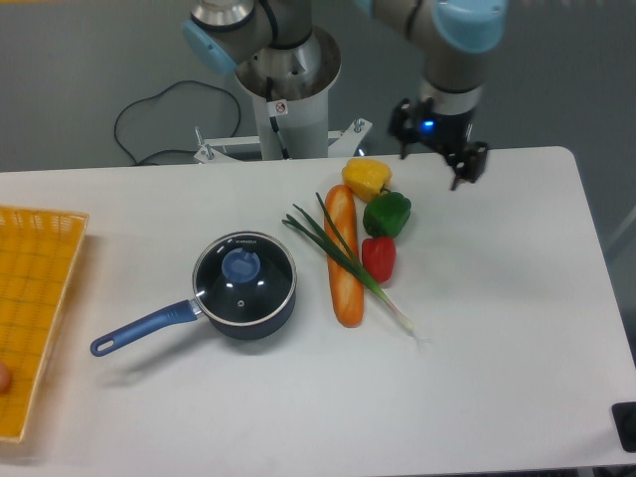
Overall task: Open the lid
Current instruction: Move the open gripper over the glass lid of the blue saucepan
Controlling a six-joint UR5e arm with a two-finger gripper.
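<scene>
Hovering empty-fingered, hand — well apart from lid on saucepan

Single fixed view only, so no second angle to share anything with. Mounted high at the near edge of the table, tilted down and facing the arm's base column at the far side. Set back enough to take in nearly the whole tabletop: right rounded corner in shot, left side cut off partway through a yellow basket, near edge just inside the bottom border. Grey floor and a black cable visible beyond the far edge. Upper arm cropped by the top border. Saucepan sitting left of centre, mid-distance, seen from above.
</scene>
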